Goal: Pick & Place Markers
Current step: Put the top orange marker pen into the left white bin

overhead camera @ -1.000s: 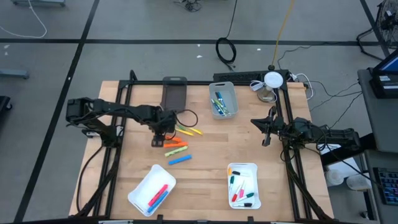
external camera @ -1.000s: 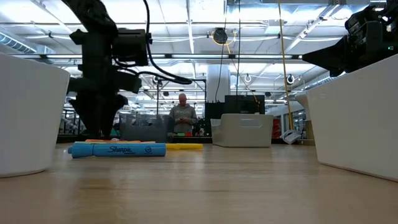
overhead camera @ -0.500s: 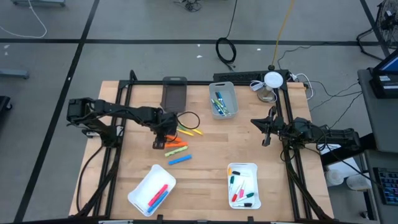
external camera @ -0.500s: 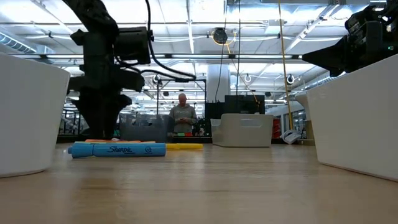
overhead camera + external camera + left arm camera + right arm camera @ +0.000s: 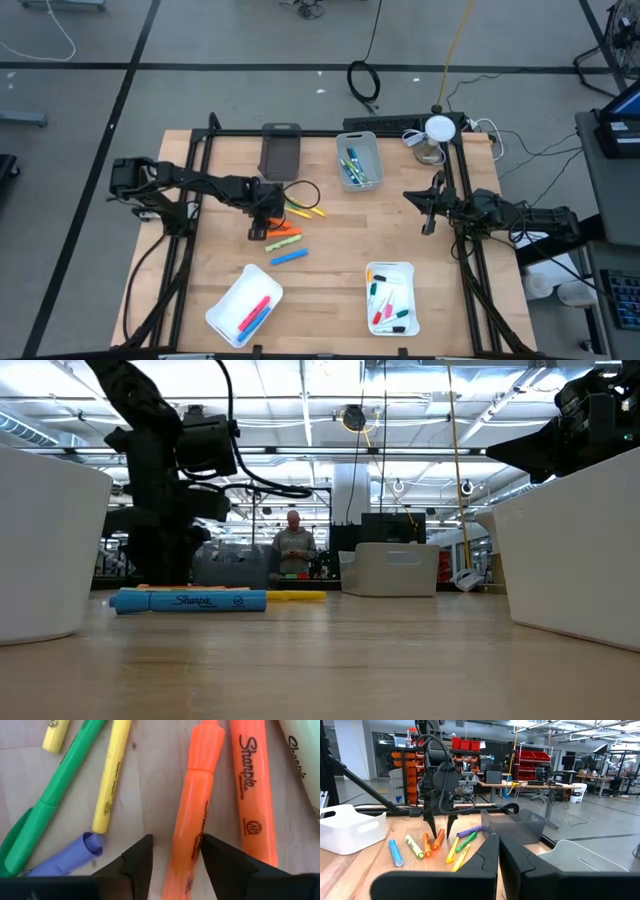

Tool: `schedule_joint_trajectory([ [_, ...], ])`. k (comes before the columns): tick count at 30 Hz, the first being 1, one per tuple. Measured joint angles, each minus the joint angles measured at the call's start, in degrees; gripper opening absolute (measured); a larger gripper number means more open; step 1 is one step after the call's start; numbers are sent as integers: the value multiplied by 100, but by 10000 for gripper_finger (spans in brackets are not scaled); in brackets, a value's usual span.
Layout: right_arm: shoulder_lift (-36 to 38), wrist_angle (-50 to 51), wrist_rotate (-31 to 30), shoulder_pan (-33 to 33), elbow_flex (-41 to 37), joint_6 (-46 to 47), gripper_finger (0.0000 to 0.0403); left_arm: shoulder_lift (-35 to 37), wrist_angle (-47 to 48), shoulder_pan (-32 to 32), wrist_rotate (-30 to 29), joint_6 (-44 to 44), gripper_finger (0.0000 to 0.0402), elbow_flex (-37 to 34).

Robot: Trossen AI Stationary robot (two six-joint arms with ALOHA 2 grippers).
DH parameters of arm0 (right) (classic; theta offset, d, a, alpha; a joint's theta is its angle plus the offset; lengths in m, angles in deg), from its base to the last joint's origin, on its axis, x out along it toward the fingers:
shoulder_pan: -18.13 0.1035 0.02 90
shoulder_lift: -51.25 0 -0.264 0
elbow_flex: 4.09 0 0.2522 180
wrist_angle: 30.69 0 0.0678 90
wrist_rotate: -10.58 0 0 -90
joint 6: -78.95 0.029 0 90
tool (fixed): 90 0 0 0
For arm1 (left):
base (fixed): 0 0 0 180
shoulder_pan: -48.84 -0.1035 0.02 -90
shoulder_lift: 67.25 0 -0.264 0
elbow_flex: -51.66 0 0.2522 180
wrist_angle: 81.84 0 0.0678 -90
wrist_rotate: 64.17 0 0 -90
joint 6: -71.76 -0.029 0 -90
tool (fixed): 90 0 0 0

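- My left gripper [image 5: 172,857] is down over the loose pile of markers near the middle of the table, a bit toward the left and far edge. Its fingers [image 5: 135,862] stand part-way open, one on each side of an orange marker [image 5: 192,815]. I'd say they aren't pinching it yet, so nothing is held.
- What the next move depends on: that marker's long axis runs straight out ahead of the gripper, passing between the two fingers. The jaws cross it at right angles, so closing should catch the barrel cleanly.
- A second orange marker [image 5: 252,795] lies just beside it, nearly parallel, outside one finger. That's the one I'd worry about clipping.
- On the other side of the gripper are a yellow marker [image 5: 112,775], a green marker [image 5: 55,800] and a purple marker [image 5: 67,860], fanned out at angles. A blue marker [image 5: 289,257] sits apart, nearer the front edge.
- The left arm is clearly the closer one. My right gripper [image 5: 497,855] is closed and empty, parked well away by the right edge of the table.
- Destinations: a grey bin [image 5: 372,146] at the far edge with markers in it, a white tray [image 5: 225,305] at the front-left and another white tray [image 5: 408,270] at the front-right. I can't tell yet which one this orange marker goes into.
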Motion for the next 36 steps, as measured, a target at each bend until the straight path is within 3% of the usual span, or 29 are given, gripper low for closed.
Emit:
schedule_joint_trajectory([
  [6, -2, -1, 1, -1, 1, 1, 0, 66, -362, 80, -113, 828, 155, -54],
  [10, -2, -1, 1, -1, 1, 1, 0, 56, -240, 174, -278, 759, 138, -36],
  [16, -2, -1, 1, 0, 0, 0, 0, 55, -190, 244, -305, 711, 71, -33],
  [21, -2, -1, 1, 1, 0, 0, 0, 98, 30, 279, -421, 778, 67, 179],
  [25, -1, -1, 2, 0, -1, 0, 0, 272, 869, 292, -773, 1000, 67, 607],
  [31, -2, -1, 1, 1, 0, -1, 0, 670, 2485, 615, -1084, 2402, 67, 1577],
  [36, 1, 2, 1, 0, 0, 0, 0, 918, 3474, 1570, -1075, 4237, 67, 2374],
])
